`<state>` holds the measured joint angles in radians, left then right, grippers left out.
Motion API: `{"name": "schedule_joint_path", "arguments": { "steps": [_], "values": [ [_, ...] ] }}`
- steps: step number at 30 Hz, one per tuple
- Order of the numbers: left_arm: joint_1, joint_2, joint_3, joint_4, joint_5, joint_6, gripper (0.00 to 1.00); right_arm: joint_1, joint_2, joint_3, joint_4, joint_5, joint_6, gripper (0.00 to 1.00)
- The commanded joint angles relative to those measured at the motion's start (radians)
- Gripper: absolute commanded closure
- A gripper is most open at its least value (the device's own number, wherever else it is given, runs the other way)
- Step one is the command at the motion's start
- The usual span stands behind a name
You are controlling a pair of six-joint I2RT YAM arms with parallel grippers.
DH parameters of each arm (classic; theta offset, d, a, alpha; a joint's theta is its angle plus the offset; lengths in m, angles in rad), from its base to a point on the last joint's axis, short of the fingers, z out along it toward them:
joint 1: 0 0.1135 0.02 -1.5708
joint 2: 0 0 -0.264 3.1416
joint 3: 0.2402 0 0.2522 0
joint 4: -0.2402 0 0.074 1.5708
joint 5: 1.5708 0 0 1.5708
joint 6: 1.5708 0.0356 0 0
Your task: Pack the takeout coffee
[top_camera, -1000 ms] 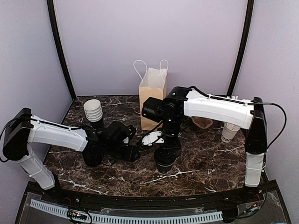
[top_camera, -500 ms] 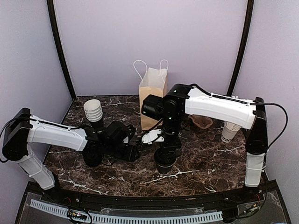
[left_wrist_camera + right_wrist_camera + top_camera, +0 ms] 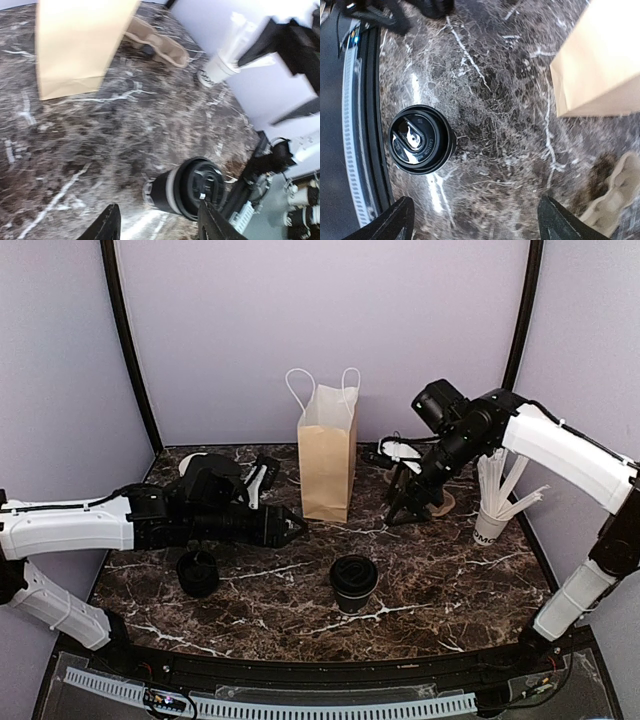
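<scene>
Placement of the takeout coffee (image 3: 354,580) is given best by the top view: it stands upright and lidded on the marble table (image 3: 450,580), near the front edge, in front of the brown paper bag (image 3: 328,455) and well apart from it. Neither arm touches it.

The left gripper (image 3: 295,527) is held high, left of the bag's foot, and the right gripper (image 3: 400,512) is raised on the far side of the bag, above a pulp cup carrier (image 3: 440,502). A white cup of stirrers (image 3: 492,520) is seen at the right edge, and a short black round object (image 3: 197,573), not identifiable, under the left arm.

In the left wrist view the cup's side wall and lid rim (image 3: 187,187) are shown. The left gripper (image 3: 160,227) is spread with nothing between its fingers (image 3: 107,225).

Only in the right wrist view is the lid (image 3: 421,139) seen from straight above, with its lettering and sip hole. There the right gripper (image 3: 480,225) is parted wide and empty, high over the table.
</scene>
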<state>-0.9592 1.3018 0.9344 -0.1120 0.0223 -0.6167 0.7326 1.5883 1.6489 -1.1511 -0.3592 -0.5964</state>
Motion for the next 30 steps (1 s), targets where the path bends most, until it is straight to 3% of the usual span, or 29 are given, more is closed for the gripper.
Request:
{"name": "schedule_joint_path", "arguments": {
  "steps": [1, 7, 14, 26, 30],
  "values": [
    [-0.028, 0.031, -0.005, 0.105, 0.206, -0.020, 0.44, -0.100, -0.027, -0.237, 0.247, -0.278, 0.186, 0.18],
    [-0.060, 0.132, 0.028, 0.098, 0.286, -0.119, 0.47, -0.136, -0.060, -0.461, 0.417, -0.397, 0.357, 0.27],
    [-0.062, 0.189, 0.000, 0.171, 0.296, -0.161, 0.53, -0.137, -0.060, -0.570, 0.501, -0.472, 0.467, 0.32],
    [-0.063, 0.280, 0.042, 0.196, 0.313, -0.147, 0.58, -0.137, 0.012, -0.575, 0.476, -0.568, 0.476, 0.48],
    [-0.062, 0.314, 0.063, 0.176, 0.320, -0.137, 0.58, -0.136, 0.034, -0.572, 0.451, -0.591, 0.460, 0.48]
  ]
}}
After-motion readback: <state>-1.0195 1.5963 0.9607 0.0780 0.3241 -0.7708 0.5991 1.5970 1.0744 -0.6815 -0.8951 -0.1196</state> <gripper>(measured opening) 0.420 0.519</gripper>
